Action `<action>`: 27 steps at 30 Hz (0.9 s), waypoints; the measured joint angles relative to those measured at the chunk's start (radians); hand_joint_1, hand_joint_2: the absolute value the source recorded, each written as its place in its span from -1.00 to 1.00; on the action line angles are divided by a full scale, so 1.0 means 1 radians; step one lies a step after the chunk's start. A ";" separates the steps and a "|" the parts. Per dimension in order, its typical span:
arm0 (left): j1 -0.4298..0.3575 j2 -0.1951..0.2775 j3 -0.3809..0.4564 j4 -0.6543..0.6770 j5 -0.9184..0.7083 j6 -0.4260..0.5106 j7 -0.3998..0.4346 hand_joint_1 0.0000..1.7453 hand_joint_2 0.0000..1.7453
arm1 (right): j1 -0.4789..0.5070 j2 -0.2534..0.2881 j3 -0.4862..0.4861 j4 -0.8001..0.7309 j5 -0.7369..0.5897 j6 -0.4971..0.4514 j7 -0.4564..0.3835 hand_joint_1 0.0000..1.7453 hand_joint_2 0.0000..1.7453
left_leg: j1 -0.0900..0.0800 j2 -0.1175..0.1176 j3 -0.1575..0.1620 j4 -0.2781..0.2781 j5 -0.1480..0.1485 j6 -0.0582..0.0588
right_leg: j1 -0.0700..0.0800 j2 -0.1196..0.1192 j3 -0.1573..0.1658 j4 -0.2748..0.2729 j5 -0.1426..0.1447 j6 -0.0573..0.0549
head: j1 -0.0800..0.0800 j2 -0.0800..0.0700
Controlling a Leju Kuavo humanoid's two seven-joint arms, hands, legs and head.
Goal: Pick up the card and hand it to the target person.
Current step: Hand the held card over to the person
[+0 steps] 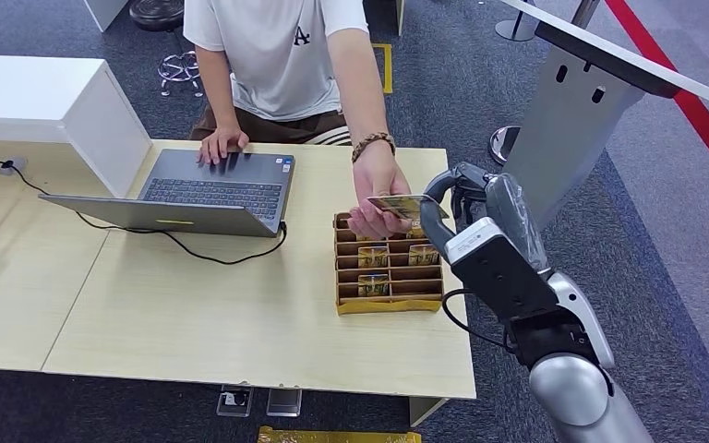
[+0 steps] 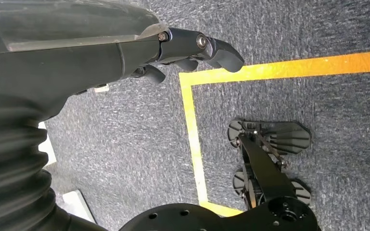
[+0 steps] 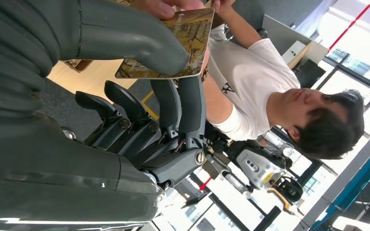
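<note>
My right hand is raised over the far right corner of the wooden table and pinches a gold patterned card between thumb and fingers. A seated person in a white T-shirt reaches across, and their hand grips the other end of that card. In the right wrist view the thumb presses on the card with the darker fingers under it, and the person's fingertips touch its edge. My left hand hangs over the carpet, fingers apart, holding nothing.
A slotted card tray with several more cards sits just under the held card. An open laptop with a cable lies left of it. A white box stands at the back left and a grey stand to my right.
</note>
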 joint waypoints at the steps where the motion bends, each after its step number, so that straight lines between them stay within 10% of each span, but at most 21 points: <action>1: 0.000 0.000 0.000 0.000 0.001 -0.001 0.000 -1.00 1.00 | 0.000 0.000 0.000 0.000 -0.002 0.000 0.000 0.96 1.00 | 0.000 0.000 0.000 0.000 0.000 0.000 | 0.000 0.000 0.000 0.000 0.000 0.000 | 0.000 0.000; 8: 0.000 0.000 0.000 0.000 0.006 -0.004 0.001 -1.00 1.00 | -0.004 -0.001 0.000 0.000 -0.005 0.000 -0.002 -0.30 1.00 | 0.000 0.000 0.000 0.000 0.000 0.000 | 0.000 0.000 0.000 0.000 0.000 0.000 | 0.000 0.000; 12: 0.000 0.000 0.000 0.000 0.010 -0.002 0.000 -1.00 -1.00 | -0.005 -0.002 0.000 0.000 -0.006 -0.001 -0.004 -1.00 1.00 | 0.000 0.000 0.000 0.000 0.000 0.000 | 0.000 0.000 0.000 0.000 0.000 0.000 | 0.000 0.000; 22: 0.000 0.000 0.000 0.000 0.020 0.026 0.012 -1.00 -1.00 | -0.005 -0.004 0.000 0.001 -0.044 -0.016 -0.003 -1.00 1.00 | 0.000 0.000 0.000 0.000 0.000 0.000 | 0.000 0.000 0.000 0.000 0.000 0.000 | 0.000 0.000; 27: 0.000 0.000 -0.001 0.000 0.024 0.033 0.014 -1.00 -1.00 | -0.003 -0.004 -0.017 0.017 -0.331 -0.022 -0.040 -1.00 1.00 | 0.000 0.000 0.000 0.000 0.000 0.000 | 0.000 0.000 0.000 0.000 0.000 0.000 | 0.000 0.000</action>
